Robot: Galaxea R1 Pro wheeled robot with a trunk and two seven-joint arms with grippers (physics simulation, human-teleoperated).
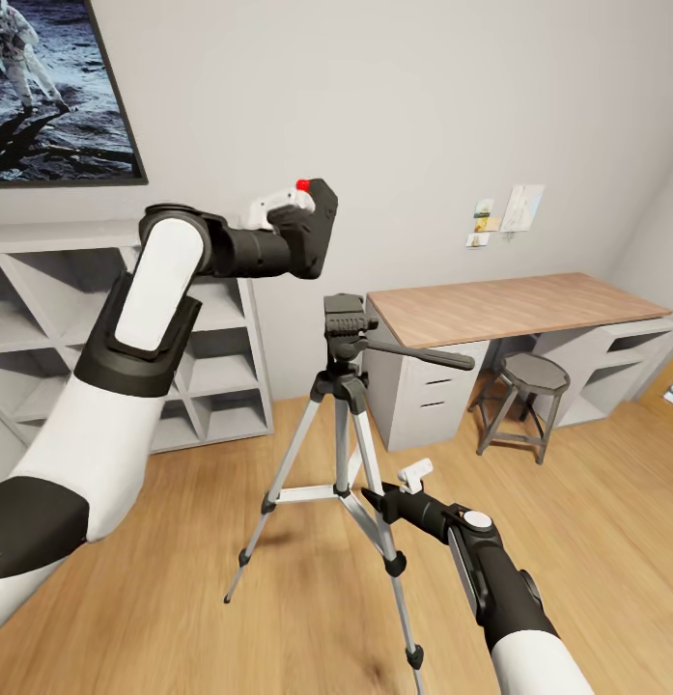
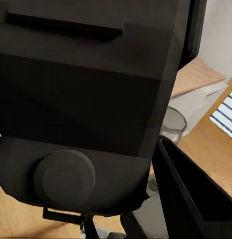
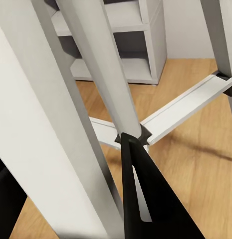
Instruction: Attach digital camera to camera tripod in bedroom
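My left gripper [image 1: 299,220] is raised to the upper left of the camera tripod [image 1: 347,340] and is shut on the digital camera [image 1: 319,230], black with its red button on top. Up close, the camera's dark body [image 2: 86,99] is seen from behind, with one black finger [image 2: 190,199] beside it. The tripod stands on the wood floor in the middle, and its long handle points right. Low down, my right gripper [image 1: 392,488] is at the front tripod leg [image 3: 56,109]. A black finger [image 3: 143,199] presses against that leg.
Grey cube shelving [image 1: 225,372] stands along the wall at the left under an astronaut picture [image 1: 46,87]. A wood-topped desk [image 1: 515,304] and a small round stool [image 1: 534,378] are behind the tripod on the right.
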